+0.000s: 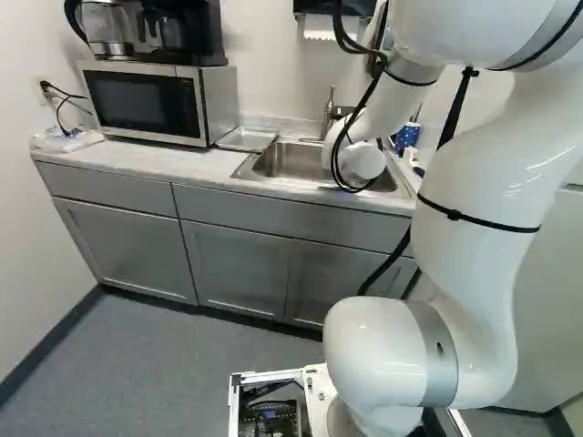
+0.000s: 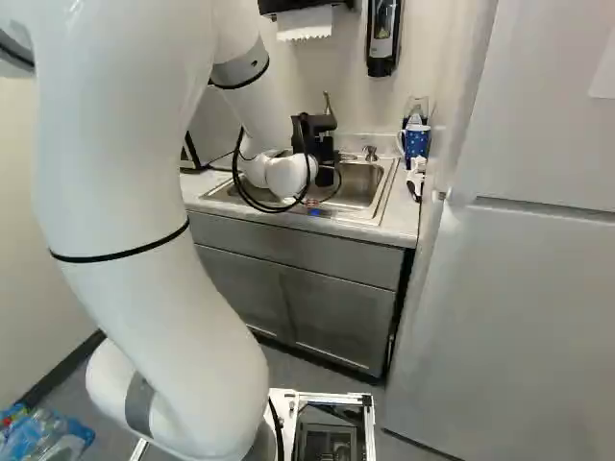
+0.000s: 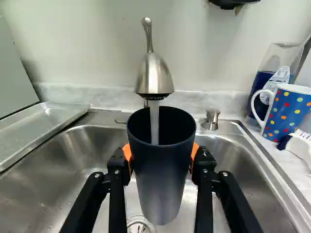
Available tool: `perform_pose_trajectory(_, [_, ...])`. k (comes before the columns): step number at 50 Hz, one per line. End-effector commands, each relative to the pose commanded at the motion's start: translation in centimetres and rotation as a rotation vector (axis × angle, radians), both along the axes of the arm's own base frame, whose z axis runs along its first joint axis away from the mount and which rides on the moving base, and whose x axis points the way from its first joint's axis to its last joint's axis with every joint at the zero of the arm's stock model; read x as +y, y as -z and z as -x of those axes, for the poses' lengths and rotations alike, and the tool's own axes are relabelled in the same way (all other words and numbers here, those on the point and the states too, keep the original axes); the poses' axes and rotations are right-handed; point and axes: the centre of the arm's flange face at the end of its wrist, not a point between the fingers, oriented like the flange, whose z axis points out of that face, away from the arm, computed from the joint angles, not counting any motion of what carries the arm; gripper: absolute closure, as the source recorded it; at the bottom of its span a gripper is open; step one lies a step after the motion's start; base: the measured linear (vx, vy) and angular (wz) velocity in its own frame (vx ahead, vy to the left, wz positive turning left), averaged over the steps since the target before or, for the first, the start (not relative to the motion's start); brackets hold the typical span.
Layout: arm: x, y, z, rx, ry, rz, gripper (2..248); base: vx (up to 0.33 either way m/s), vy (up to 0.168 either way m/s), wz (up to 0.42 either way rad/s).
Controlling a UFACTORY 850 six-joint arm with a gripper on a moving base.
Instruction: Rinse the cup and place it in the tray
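My gripper (image 2: 319, 142) is over the sink in the right base view, its fingertips hard to make out there. In the wrist view the gripper (image 3: 161, 158) is shut on a dark, tapered cup (image 3: 163, 170), with orange pads on two opposite sides of it. The cup stands upright in the air above the drain, its mouth under the faucet (image 3: 154, 77). A stream of water (image 3: 154, 121) runs from the faucet into the cup. The metal tray (image 3: 46, 127) lies on the counter beside the sink. The cup's inside bottom is hidden.
The steel sink (image 3: 46, 179) surrounds the cup. On the side away from the tray stand a blue dotted mug (image 3: 286, 114), a clear bottle with dark contents (image 3: 265, 80) and a white brush (image 3: 299, 145). A microwave (image 1: 150, 102) with a coffee maker on top stands beyond the tray.
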Motion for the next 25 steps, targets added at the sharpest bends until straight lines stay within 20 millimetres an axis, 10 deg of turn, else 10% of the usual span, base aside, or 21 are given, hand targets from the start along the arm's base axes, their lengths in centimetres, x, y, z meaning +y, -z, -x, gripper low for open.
perform_pose_trajectory(25, [0.00,0.00,0.00,0.000,0.000,0.000,124,0.000,0.000,0.000])
